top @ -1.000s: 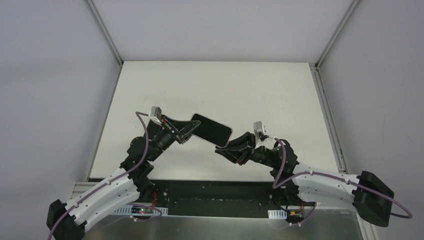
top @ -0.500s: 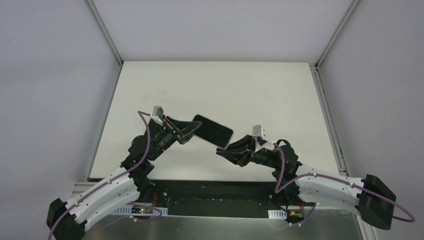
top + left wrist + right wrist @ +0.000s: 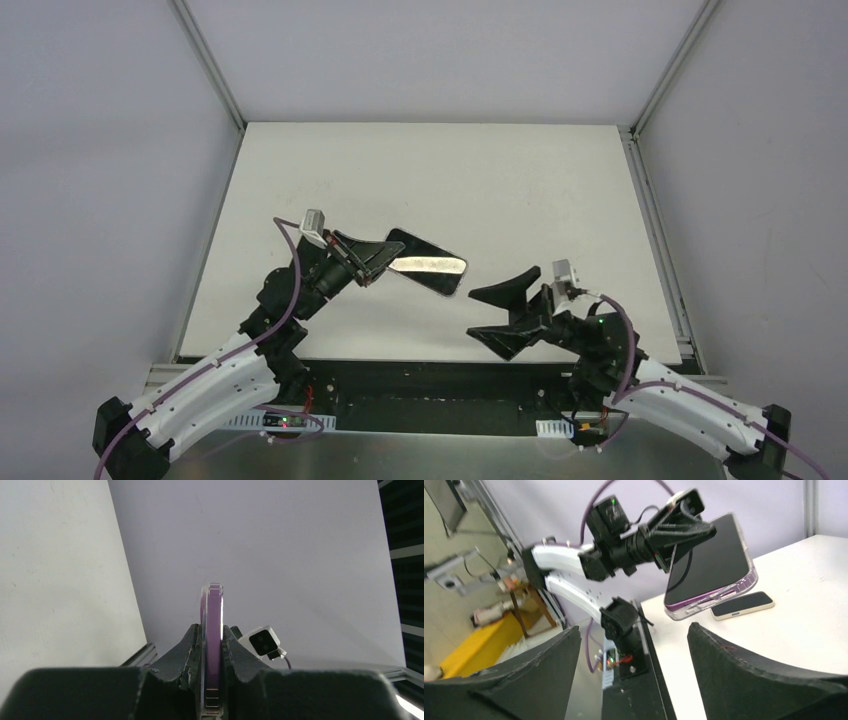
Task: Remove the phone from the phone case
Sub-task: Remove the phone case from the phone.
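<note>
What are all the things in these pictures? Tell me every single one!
phone: one, black screen, up in the air, inside the case
case: one, clear with a purple rim, around the phone
flat slab: one, dark with a cream edge, lying on the table below the held phone; maybe another phone
table: one, white
walls: three, grey, around the table
left gripper: one, black, shut on the case
right gripper: one, black, open, empty, apart from the phone

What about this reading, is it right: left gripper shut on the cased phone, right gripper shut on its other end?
Not quite. The right gripper is open and clear of the cased phone, as the top external view shows. The left gripper is shut on it.
</note>
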Available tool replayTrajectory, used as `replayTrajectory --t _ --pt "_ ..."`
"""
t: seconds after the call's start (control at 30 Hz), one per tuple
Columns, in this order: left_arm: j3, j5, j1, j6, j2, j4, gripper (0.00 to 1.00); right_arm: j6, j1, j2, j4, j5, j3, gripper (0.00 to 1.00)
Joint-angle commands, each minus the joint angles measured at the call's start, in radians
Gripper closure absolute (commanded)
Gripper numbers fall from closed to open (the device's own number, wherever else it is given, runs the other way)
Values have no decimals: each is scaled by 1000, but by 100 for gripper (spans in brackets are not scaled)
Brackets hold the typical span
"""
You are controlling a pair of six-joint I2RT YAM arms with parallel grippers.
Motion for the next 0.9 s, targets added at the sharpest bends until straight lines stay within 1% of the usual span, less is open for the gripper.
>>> replayTrajectory --t 0.0,0.07,0.1,0.13,0.27,0.33,0.4,0.5,0.57,0.63,0.73,0.87 --pt "68 -65 4 102 -23 87 100 163 0 -188 -242 210 51 17" --pt "68 -58 4 136 -14 85 100 211 -2 -231 -327 280 87 17" --pt "65 -53 4 150 -9 84 100 238 0 -242 -361 338 102 17" --pt "60 -53 4 158 -4 84 100 264 -2 -248 -373 364 115 18" --pt "42 -53 4 179 -1 83 100 371 0 -219 -413 449 169 17" --pt "33 -56 4 186 -6 81 100 409 -1 -196 -483 501 207 14" --pt "25 -57 4 195 -9 80 100 400 -1 -182 -555 530 233 12" --pt "7 -66 4 200 -7 77 100 467 0 -201 -592 708 222 11" --pt "-4 -72 4 197 -7 76 100 536 -2 -251 -588 803 186 12" --pt "-8 -73 4 200 -8 75 100 526 -2 -288 -572 819 163 8" --pt "-9 -73 5 213 -16 73 100 528 -2 -290 -582 820 164 1" --pt "1 -73 5 227 -27 71 100 543 -2 -232 -593 795 190 0"
